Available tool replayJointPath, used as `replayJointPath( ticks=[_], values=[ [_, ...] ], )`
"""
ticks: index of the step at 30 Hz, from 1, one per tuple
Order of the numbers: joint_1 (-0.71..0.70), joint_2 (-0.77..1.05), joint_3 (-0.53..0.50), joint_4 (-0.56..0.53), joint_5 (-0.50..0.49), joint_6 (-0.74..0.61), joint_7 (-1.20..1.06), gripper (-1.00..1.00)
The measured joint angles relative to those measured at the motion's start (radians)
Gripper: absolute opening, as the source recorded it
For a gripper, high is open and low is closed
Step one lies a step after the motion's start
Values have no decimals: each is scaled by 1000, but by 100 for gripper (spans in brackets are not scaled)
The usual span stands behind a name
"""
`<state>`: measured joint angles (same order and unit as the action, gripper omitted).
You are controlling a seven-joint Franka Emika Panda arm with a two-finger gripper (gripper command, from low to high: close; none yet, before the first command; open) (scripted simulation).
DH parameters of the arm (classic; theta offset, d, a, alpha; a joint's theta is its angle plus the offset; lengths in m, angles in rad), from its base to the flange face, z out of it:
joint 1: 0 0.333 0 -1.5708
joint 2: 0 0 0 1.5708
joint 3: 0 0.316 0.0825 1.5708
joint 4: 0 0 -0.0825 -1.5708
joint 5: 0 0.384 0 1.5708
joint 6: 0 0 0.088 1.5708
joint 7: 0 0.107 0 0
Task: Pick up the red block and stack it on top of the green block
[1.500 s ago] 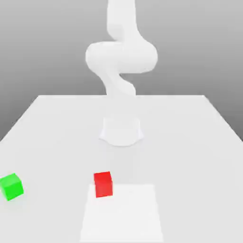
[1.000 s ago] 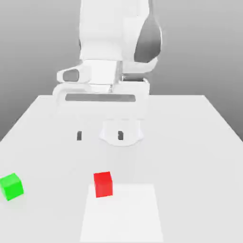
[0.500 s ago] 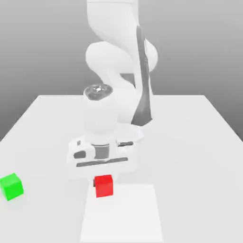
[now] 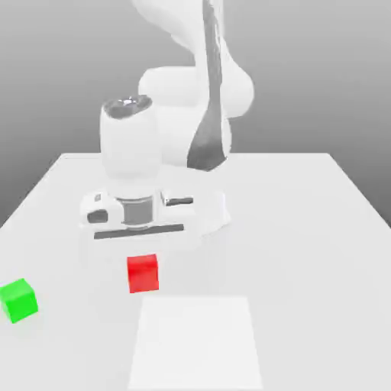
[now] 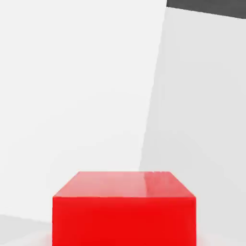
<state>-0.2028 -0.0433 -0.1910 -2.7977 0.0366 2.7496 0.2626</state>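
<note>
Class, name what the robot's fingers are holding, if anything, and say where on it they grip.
The red block, gripped directly under the gripper; the exact contact faces cannot be told.

Simulated lab: plain white table point(image 4: 305, 229)

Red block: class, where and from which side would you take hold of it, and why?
Grip the red block across two opposite upright faces, coming straight down from above. It is a plain cube with flat parallel sides and no handle, and nothing crowds it; the green block sits well apart on the table. The pincer already grips it that way.
</note>
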Motion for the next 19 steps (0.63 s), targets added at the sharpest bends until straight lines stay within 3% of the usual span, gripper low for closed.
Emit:
replayJointPath(
  ticks=[10,15,16,19],
  values=[
    [-260,118,-125,249,22,-134,-247,-100],
    [-303,271,-78,281,118,-18,-339,-100],
    [-313,297,-66,283,136,5,-352,100],
    [-313,297,-66,283,136,5,-352,100]
  ],
)
